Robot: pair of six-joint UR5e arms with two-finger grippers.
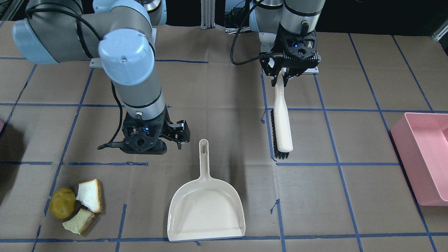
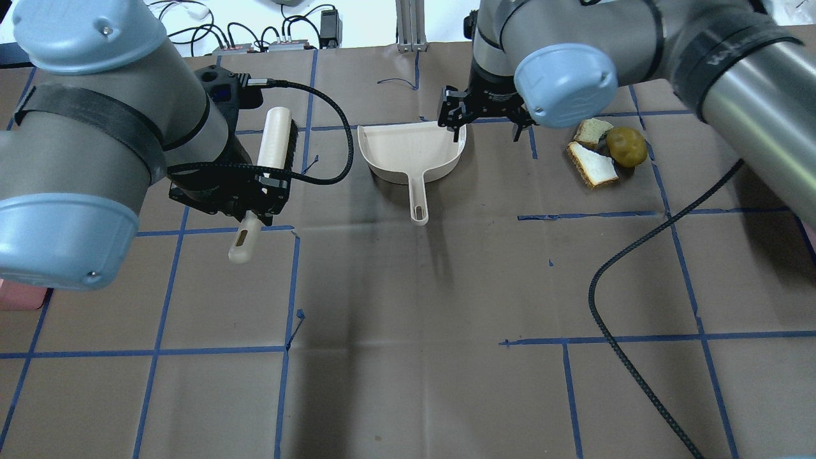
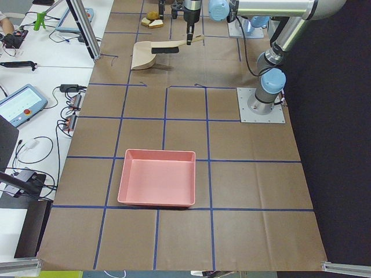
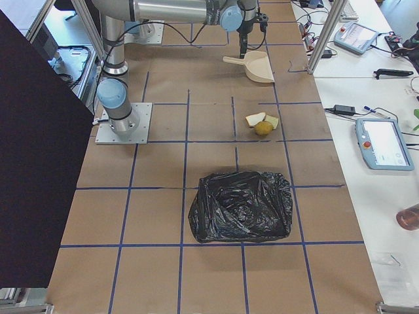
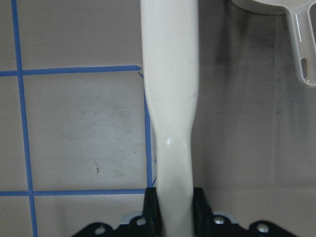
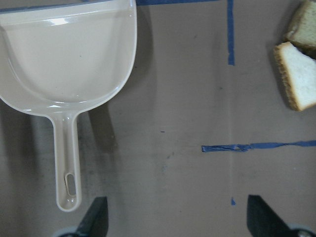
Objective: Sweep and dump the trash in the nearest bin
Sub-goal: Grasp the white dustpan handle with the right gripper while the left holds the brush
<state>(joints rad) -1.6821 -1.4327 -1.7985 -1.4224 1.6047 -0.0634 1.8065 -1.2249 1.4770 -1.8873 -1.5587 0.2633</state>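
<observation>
Over on the robot's left side of the brown-papered table (image 1: pixel 224 105), the left gripper (image 1: pixel 282 77) holds a cream hand brush (image 1: pixel 282 119) by its handle, its fingers (image 5: pixel 150 210) clamped on either side of the narrow neck, as the left wrist view shows. The brush hangs lengthwise with its dark bristles (image 1: pixel 280 154) at the far end from the gripper, above the blue tape grid (image 1: pixel 336 163); whether the bristles touch the paper cannot be told.

The right gripper (image 1: pixel 171 138) hovers between the dustpan (image 1: pixel 205 210) and the trash, its two fingers (image 6: pixel 96 217) spread well apart with nothing between them. The cream dustpan lies flat on the table, empty, its handle (image 6: pixel 68 158) pointing toward the robot; in the right wrist view it sits to the left of the open fingers, not between them.

The trash lies in one cluster on the robot's right side of the table, well apart from the dustpan: a round yellow-brown potato (image 1: pixel 62 203) touching two torn bread pieces, one white slice with brown crust (image 1: pixel 90 195) and a smaller chunk (image 1: pixel 79 221) just beside it.

A large pink rectangular tub (image 3: pixel 157 176) sits on the robot's left end of the table, and a crumpled black plastic bag (image 4: pixel 241 206) lies at the right end. A pink sliver (image 2: pixel 22 296) shows at the left edge of the overhead view, mostly hidden under the left arm.
</observation>
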